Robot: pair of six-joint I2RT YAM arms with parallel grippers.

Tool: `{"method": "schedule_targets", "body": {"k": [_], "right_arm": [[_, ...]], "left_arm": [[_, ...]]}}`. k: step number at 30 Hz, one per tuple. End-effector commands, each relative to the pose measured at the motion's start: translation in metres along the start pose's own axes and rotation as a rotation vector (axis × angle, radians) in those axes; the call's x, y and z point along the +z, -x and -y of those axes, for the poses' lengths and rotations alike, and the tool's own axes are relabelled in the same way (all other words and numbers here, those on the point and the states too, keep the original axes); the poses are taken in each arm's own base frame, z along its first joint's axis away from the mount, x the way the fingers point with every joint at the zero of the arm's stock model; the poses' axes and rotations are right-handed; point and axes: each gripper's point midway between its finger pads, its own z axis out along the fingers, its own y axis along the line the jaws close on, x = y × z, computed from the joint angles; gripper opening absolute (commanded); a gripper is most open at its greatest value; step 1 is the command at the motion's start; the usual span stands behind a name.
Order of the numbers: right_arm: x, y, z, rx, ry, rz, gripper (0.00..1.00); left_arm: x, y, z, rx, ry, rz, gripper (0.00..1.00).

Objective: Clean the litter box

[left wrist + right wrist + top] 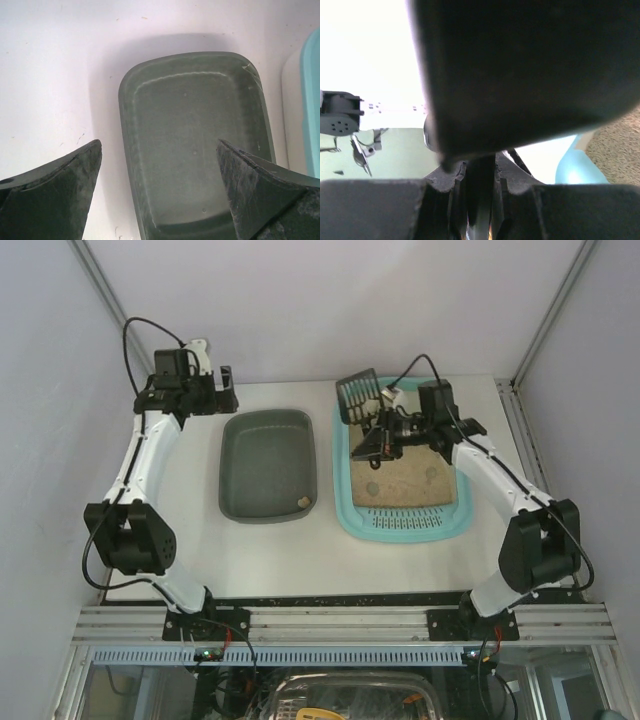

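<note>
Litter box (342, 495) sits on the table (300, 560) at 3 o'clock of the grey tray (262, 452), just beside it. Its slotted end is at its 6 o'clock and sand covers the rest. It looks like stiff moulded plastic with slick walls. My guess is the sand makes it bottom-heavy, and loose fill will shift if it's tipped. Best hold if it must move: the thick rim on a long side, pinched over the edge. The slots look weaker.

Right hand (383, 435) is over the box's 10 o'clock side, clamped on a dark slotted scoop (357, 397) that points to 11 o'clock. The scoop looks light and rigid. Two dark clumps (372, 487) lie mid-sand.

Left hand (222, 392) is spread wide, holding nothing, at the tray's 11 o'clock. A small pellet (298, 502) lies at the tray's 5 o'clock.
</note>
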Motion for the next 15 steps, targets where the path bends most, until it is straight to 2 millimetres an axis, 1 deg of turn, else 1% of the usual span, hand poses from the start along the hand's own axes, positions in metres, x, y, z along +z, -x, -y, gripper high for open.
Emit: {"method": "schedule_targets", "body": {"k": [1,2,3,5,6,7,9,10,13,15], "right_arm": [[0.009,-0.033,0.004,-0.001,-0.152,-0.179,0.00],[0.013,-0.033,0.004,-0.009,-0.174,-0.195,0.00],[0.018,-0.035,0.003,-0.016,-0.192,-0.218,0.00],[0.028,-0.039,0.003,-0.056,-0.241,-0.266,0.00],[0.036,-0.043,0.005,-0.077,-0.270,-0.289,0.00],[0.043,-0.042,0.010,-0.095,-0.315,-0.291,0.00],[0.057,-0.044,0.018,-0.132,-0.410,-0.328,0.00],[0.067,-0.043,0.028,-0.170,-0.485,-0.348,0.00],[0.088,-0.037,0.045,-0.348,-0.709,-0.363,0.00],[0.100,-0.029,0.054,-0.460,-0.857,-0.343,0.00]], "left_arm": [[-0.011,0.024,-0.010,-0.106,-0.067,0.065,1.00],[-0.010,0.028,-0.013,-0.150,-0.091,0.059,1.00],[-0.008,0.031,-0.021,-0.195,-0.096,0.060,1.00],[-0.009,0.042,-0.032,-0.210,-0.099,0.089,1.00],[-0.010,0.044,-0.037,-0.211,-0.093,0.096,1.00],[-0.009,0.045,-0.042,-0.216,-0.089,0.096,1.00],[-0.007,0.044,-0.053,-0.248,-0.087,0.090,1.00],[-0.005,0.041,-0.057,-0.274,-0.094,0.081,1.00],[0.001,0.032,-0.063,-0.357,-0.161,0.052,1.00],[0.005,0.027,-0.068,-0.384,-0.181,0.052,1.00]]}}
